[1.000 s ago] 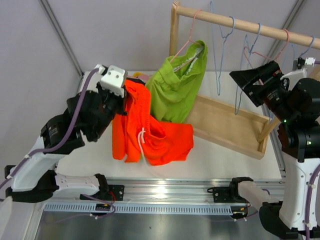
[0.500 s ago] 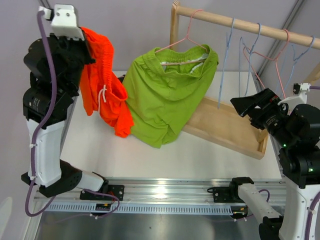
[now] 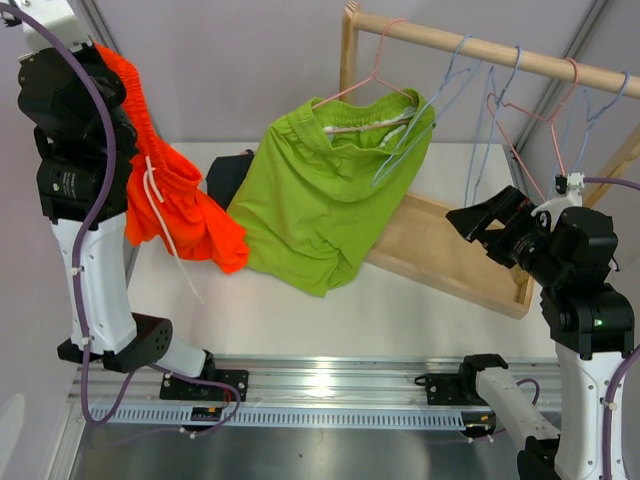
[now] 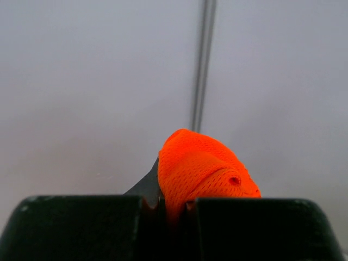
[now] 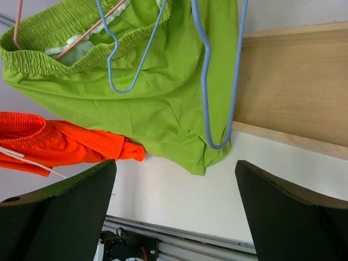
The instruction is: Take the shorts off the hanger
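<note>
Higher and farther left than a second ago, the left gripper point(image 4: 173, 204) pinches the orange shorts point(image 3: 165, 200) to carry them away from the rack point(image 3: 500, 50), while the lime green shorts point(image 3: 320, 190) hang on the pink hanger point(image 3: 345, 95) and the right gripper point(image 5: 174, 212) waits spread wide on the right.

light: bright, even, diffuse | glare: white hotspot on metal rail point(image 3: 320, 378) | shadows: faint, soft on table point(image 3: 420, 310) beneath lime green shorts point(image 3: 310, 210) | left wrist view: orange shorts point(image 4: 201, 168) saturated, mesh sharp, foreground near-black | right wrist view: sharp, dark foreground soft-edged
</note>
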